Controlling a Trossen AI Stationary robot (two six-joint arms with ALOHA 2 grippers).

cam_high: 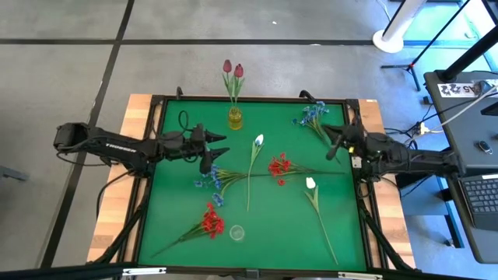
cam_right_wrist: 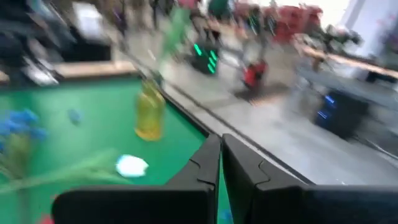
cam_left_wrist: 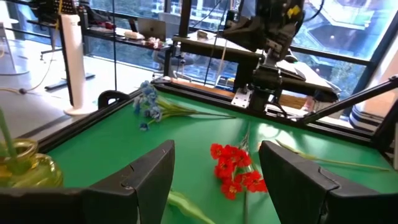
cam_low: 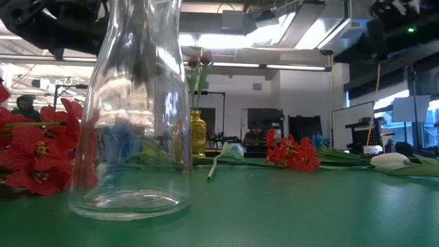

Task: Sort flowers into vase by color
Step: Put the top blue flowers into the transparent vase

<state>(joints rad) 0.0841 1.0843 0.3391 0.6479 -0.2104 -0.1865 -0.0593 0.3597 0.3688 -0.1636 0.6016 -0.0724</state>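
Red flowers (cam_high: 278, 166) lie mid-worktop beside the left end effector (cam_high: 208, 158), whose fingers gape empty; approach low, pinch the stem. Right end effector (cam_high: 334, 145) moves closed, empty.

Two tulips (cam_high: 233, 71) are standing in a vase (cam_high: 235, 118) at the counter's (cam_high: 171, 194) far edge, while the other flowers (cam_high: 278, 166) are lying scattered across it and an empty vase (cam_high: 236, 232) is sitting near its front edge.
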